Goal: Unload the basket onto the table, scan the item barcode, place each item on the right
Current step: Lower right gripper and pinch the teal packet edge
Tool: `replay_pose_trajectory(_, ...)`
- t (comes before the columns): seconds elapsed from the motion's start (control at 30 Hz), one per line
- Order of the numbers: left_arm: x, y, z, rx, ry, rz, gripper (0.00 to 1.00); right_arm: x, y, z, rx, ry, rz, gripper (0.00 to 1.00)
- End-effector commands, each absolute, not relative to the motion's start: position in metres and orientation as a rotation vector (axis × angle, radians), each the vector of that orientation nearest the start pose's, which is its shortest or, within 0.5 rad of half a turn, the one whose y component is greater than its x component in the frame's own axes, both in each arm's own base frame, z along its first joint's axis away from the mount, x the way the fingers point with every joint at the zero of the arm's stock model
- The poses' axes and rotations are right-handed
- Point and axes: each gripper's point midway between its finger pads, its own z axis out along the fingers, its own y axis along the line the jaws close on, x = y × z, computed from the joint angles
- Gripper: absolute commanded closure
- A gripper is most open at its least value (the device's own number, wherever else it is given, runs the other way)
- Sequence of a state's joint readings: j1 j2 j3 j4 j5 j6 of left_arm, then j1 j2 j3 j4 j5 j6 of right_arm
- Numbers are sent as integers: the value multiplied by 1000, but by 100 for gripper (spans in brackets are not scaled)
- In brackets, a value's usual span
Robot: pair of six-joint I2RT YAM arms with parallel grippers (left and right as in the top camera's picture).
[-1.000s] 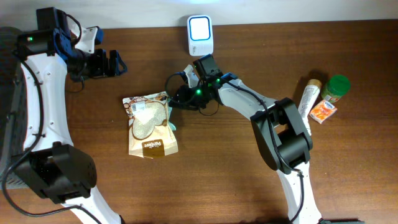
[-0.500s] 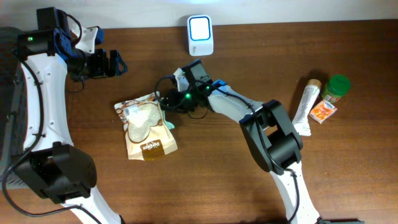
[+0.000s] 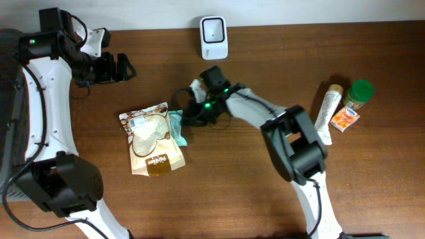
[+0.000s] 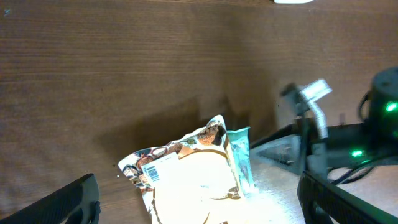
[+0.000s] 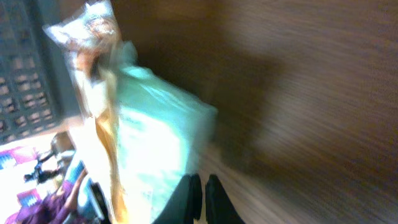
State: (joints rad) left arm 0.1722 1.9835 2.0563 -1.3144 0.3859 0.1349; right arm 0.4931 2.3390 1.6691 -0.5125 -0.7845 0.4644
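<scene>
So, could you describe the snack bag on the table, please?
It is a glossy, crinkled pouch, tan with a pale middle and a brown label at its near end. It lies face up on the wooden table, a white barcode sticker near a top corner. A teal packet rests against one side edge; the right hand is shut just beyond.

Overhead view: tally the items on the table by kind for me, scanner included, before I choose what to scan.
Snack pouch: 1
Teal packet: 1
White tube: 1
Green-lidded jar: 1
Small orange box: 1
Scanner: 1
Total: 6
</scene>
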Motion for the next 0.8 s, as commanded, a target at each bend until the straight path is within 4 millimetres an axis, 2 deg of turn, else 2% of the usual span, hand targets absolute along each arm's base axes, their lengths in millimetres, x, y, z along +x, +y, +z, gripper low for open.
replay_pose_trajectory(0.0,447,10,216,56,2713,-466,1,411,294,70,-427,2747,1161,96)
replay_pose_trajectory(0.1,447,10,216,57,2710,-469,1,408,268,73,-408,2788,1147,96)
replay_pose_trajectory(0.2,447,9,216,57,2711,-471,1,401,268,72,-418,2805,1201,93)
replay_pose_trajectory(0.3,446,9,216,56,2712,-471,1,387,292,71,-489,2790,1291,85)
replay_pose_trajectory(0.43,447,10,216,56,2711,-470,1,367,336,62,-531,2807,1340,80)
replay_pose_trajectory(0.53,447,10,216,56,2712,-471,1,361,358,57,-521,2808,1363,77)
replay_pose_trajectory(0.7,447,10,216,56,2712,-471,1,361,375,37,-458,2834,1386,76)
replay_pose_trajectory(0.77,447,10,216,56,2712,-471,1,362,376,28,-433,2847,1391,68)
